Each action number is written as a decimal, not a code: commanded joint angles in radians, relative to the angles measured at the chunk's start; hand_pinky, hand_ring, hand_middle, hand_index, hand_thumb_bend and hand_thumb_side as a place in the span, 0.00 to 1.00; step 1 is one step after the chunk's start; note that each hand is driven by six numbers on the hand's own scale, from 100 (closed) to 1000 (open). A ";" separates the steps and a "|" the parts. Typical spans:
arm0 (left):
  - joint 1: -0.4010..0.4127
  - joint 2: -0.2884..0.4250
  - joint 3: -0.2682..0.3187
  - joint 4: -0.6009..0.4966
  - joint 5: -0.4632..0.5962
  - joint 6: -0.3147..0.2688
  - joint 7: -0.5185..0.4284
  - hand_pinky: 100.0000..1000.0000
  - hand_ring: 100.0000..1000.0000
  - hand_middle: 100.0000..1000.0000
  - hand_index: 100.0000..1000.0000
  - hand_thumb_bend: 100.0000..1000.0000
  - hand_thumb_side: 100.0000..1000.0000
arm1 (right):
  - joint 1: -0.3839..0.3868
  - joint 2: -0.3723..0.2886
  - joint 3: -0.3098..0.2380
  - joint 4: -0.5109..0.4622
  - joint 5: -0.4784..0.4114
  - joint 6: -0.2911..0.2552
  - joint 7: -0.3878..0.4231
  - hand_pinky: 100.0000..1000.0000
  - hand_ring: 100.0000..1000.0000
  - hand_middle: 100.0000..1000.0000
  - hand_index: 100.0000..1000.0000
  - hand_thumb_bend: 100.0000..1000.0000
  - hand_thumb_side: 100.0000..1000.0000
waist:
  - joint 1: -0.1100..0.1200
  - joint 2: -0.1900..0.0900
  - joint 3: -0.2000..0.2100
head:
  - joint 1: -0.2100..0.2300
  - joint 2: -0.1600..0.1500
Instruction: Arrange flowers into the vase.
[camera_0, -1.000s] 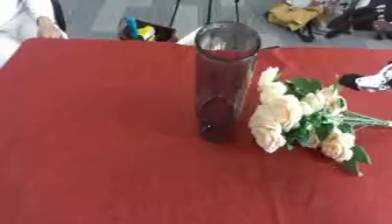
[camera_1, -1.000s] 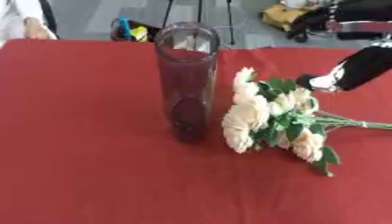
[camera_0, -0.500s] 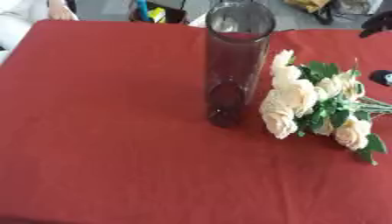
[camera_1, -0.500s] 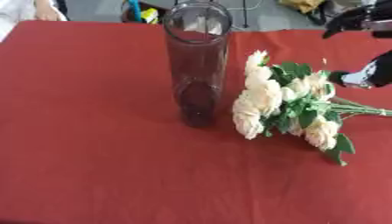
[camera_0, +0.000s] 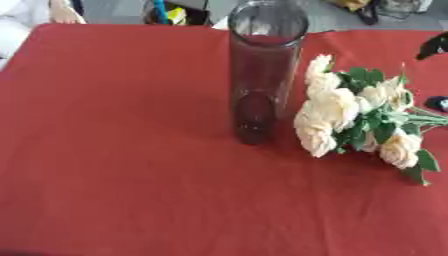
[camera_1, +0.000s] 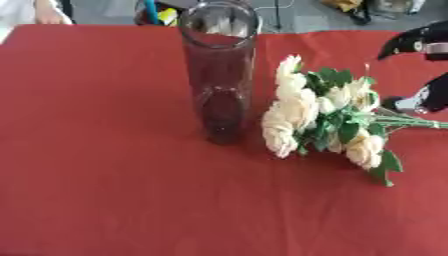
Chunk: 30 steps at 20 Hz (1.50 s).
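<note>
**Q:** Red cloth over the whole table (camera_0: 114, 150), right? What's sitting on it?

**A:** Yep, red all over. Biggest thing is the vase (camera_0: 262, 75), a tall clear glass cylinder standing upright around the middle, toward the far side. Nothing inside it as far as I can see, the red just shows through.

**Q:** And the flowers?

**A:** The flowers (camera_1: 319, 117) are lying flat on the table just to the right of the vase, not in it. Cream-coloured roses with green leaves, heads pointing toward the vase, stems (camera_1: 420, 122) running off to the right edge.

**Q:** Any hands in there?

**A:** Only the right hand (camera_1: 420, 100), at the right edge in the right eye view, black with a bit of silver. It's right by the stem ends, with one dark part higher up and another lower down near the stems. The fingers are wide open, not closed around the stems, though it's blurry and cut off. Left hand doesn't show at all.
</note>
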<state>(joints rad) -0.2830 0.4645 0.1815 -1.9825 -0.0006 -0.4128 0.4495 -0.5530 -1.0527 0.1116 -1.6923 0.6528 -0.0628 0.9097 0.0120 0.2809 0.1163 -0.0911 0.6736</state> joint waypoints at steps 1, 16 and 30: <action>-0.013 0.021 0.001 -0.018 -0.005 0.000 0.000 0.70 0.86 0.88 0.98 0.00 1.00 | -0.002 -0.036 -0.022 0.007 -0.003 0.009 -0.003 0.94 0.93 1.00 1.00 0.25 0.56 | 0.000 -0.016 0.000 | -0.049 -0.024; -0.015 0.018 0.000 -0.018 -0.004 -0.001 -0.007 0.70 0.86 0.87 0.97 0.00 1.00 | 0.000 -0.024 0.020 0.086 -0.001 0.011 -0.003 1.00 1.00 1.00 1.00 0.17 0.47 | 0.009 -0.018 0.013 | -0.051 -0.042; -0.014 0.017 0.001 -0.018 -0.005 0.000 -0.007 0.70 0.86 0.87 0.97 0.00 0.99 | -0.020 -0.001 0.021 0.216 0.057 0.000 -0.012 1.00 1.00 1.00 1.00 0.15 0.44 | 0.012 -0.010 0.021 | -0.055 -0.043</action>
<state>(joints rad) -0.2886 0.4642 0.1784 -1.9825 -0.0007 -0.4117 0.4429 -0.5557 -1.0309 0.1535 -1.4830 0.7022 -0.0626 0.9040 0.0238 0.2849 0.1369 -0.1434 0.6360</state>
